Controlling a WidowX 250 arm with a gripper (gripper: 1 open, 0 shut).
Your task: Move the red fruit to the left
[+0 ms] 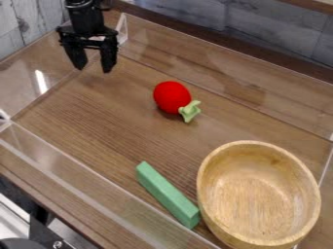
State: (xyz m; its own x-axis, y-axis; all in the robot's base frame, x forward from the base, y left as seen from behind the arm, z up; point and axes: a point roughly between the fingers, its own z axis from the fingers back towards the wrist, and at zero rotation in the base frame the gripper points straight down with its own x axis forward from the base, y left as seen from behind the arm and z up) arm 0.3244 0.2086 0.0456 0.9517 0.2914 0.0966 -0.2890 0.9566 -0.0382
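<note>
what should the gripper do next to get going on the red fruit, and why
Probably move across the table toward the red fruit, staying above the surface: the gripper is at the far left corner of the picture, well apart from the fruit, which sits nearer the middle with bare wood between them.
</note>
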